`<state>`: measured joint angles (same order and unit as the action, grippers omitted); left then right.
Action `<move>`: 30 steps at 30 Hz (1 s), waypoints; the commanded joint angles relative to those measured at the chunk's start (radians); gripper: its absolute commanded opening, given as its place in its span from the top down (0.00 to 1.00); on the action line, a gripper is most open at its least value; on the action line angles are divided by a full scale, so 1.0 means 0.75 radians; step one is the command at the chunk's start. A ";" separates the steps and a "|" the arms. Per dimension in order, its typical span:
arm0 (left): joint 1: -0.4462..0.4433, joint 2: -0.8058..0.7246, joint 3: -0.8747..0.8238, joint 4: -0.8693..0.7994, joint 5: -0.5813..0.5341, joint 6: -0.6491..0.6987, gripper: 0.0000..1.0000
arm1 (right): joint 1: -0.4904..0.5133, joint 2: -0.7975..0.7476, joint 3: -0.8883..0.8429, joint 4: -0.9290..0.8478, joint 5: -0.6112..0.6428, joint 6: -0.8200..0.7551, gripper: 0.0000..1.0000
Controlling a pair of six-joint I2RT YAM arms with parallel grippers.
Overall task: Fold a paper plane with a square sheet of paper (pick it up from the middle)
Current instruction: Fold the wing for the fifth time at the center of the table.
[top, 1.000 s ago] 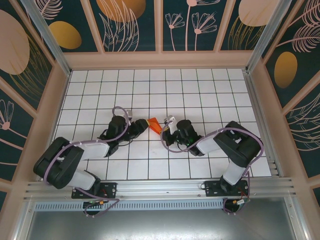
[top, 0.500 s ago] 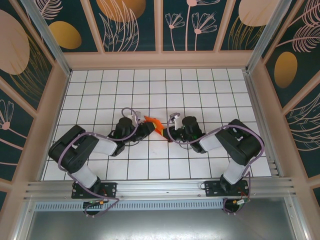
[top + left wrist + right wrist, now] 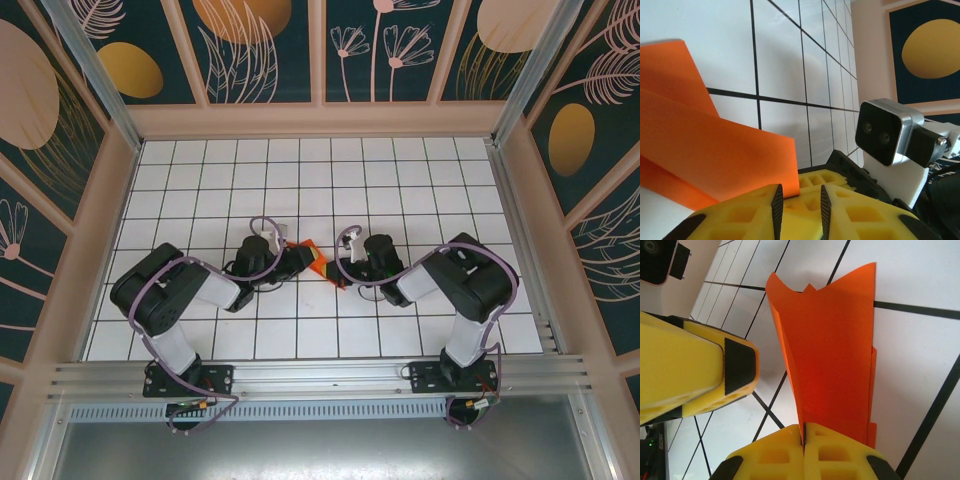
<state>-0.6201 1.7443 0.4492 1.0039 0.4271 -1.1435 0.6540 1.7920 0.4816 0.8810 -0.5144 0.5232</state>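
The orange-red sheet of paper (image 3: 312, 256), folded narrow in overlapping layers with a notched far end, sits mid-way across the counter (image 3: 200, 170), one end clamped in the right tool (image 3: 804, 440).

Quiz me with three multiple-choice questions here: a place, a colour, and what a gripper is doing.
1. Where is the paper?
A. Far left corner.
B. Between the left gripper and right gripper.
C. On the wall.
2. What colour is the paper?
A. Blue.
B. Green.
C. Orange.
3. The right gripper is:
A. shut on the paper.
B. wide open, empty.
C. holding a cup.
Answers: B, the top view shows it between them; C, it is orange in every view; A, its fingers pinch the paper.
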 commanded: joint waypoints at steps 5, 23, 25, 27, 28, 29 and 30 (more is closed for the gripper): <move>-0.014 0.066 0.023 0.093 0.039 -0.018 0.72 | -0.015 0.051 0.012 0.019 -0.058 0.039 1.00; -0.016 0.167 0.051 0.104 0.021 -0.018 0.75 | -0.025 0.074 0.031 -0.031 -0.077 0.041 1.00; -0.015 0.179 0.054 0.108 0.021 -0.019 0.76 | -0.025 0.076 0.034 -0.039 -0.079 0.042 1.00; -0.015 0.187 0.057 0.105 0.019 -0.019 0.76 | -0.025 0.073 0.041 -0.063 -0.081 0.035 0.99; -0.014 0.191 0.060 0.102 0.018 -0.019 0.76 | -0.026 0.073 0.047 -0.080 -0.083 0.033 0.99; -0.016 0.197 0.061 0.103 0.018 -0.019 0.76 | -0.025 0.070 0.053 -0.096 -0.095 0.033 0.98; -0.015 0.198 0.062 0.102 0.018 -0.021 0.76 | -0.027 0.070 0.057 -0.108 -0.103 0.033 0.97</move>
<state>-0.6250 1.8732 0.4782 1.0515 0.4404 -1.1572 0.6411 1.8282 0.5026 0.8459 -0.5617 0.5411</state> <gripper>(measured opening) 0.240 0.055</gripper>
